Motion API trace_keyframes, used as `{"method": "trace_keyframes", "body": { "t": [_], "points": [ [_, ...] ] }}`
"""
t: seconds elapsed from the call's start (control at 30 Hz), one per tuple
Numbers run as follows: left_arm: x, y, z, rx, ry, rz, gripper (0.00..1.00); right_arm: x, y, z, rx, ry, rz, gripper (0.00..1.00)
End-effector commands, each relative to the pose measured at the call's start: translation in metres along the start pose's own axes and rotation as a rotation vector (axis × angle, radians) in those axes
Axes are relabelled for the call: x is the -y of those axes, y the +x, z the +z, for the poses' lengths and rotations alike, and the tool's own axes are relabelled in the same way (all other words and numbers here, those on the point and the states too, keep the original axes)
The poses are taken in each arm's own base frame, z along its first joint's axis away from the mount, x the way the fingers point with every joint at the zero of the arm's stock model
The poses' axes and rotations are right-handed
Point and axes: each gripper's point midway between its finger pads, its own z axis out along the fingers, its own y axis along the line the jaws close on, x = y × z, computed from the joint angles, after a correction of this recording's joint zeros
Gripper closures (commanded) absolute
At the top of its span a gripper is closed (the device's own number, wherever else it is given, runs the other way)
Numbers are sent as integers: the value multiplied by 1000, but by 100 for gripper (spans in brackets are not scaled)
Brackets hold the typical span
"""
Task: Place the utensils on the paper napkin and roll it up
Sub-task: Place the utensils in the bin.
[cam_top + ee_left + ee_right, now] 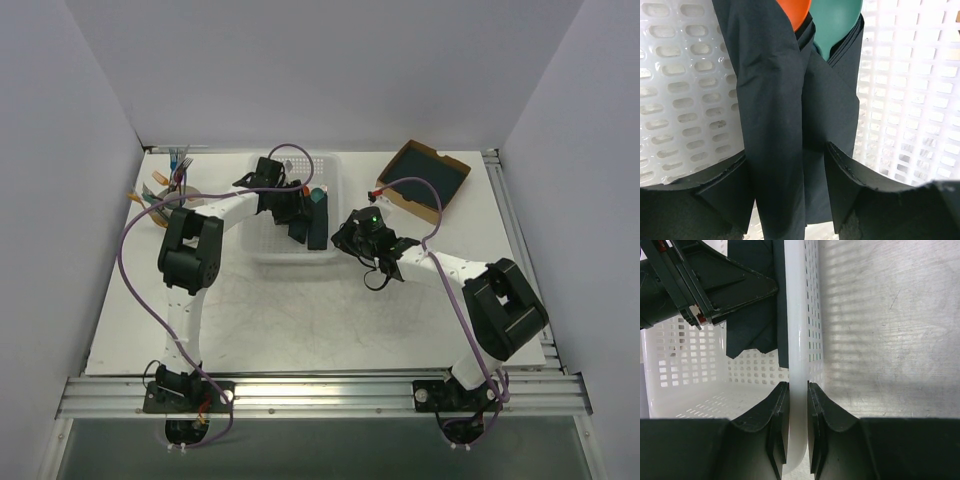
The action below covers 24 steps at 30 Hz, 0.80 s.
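Observation:
The paper napkin (772,100) is a rolled dark bundle with the orange tip of the utensils (796,11) showing at its far end. It lies in the white perforated basket (685,100) against a second dark roll with a teal tip (837,22). My left gripper (790,200) straddles the orange-tipped roll, open, with a gap at its right finger (865,195). From above, the left gripper (288,212) is inside the basket (300,255). My right gripper (798,430) is shut on the basket's right rim (796,340), and stands at that wall (342,238) from above.
A cardboard box (405,195) holding dark sheets sits at the back right. A holder with several coloured utensils (165,195) stands at the back left. White walls close in the table on three sides.

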Motion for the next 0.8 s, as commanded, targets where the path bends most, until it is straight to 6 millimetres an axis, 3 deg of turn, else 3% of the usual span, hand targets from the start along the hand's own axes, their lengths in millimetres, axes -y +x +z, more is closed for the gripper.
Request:
{"method": "trace_keyframes", "body": {
  "t": [0.0,0.27,0.77],
  "points": [
    [-47,-2,-11,15,-202,30,37,7,-10,-5,26,58,-11,89],
    [-55,-4,-12,18,-248,51,36,7,-10,-4,28,66,-15,89],
    [-38,-3,-10,19,-192,80,32,7,-8,-3,25,68,-15,90]
  ]
}}
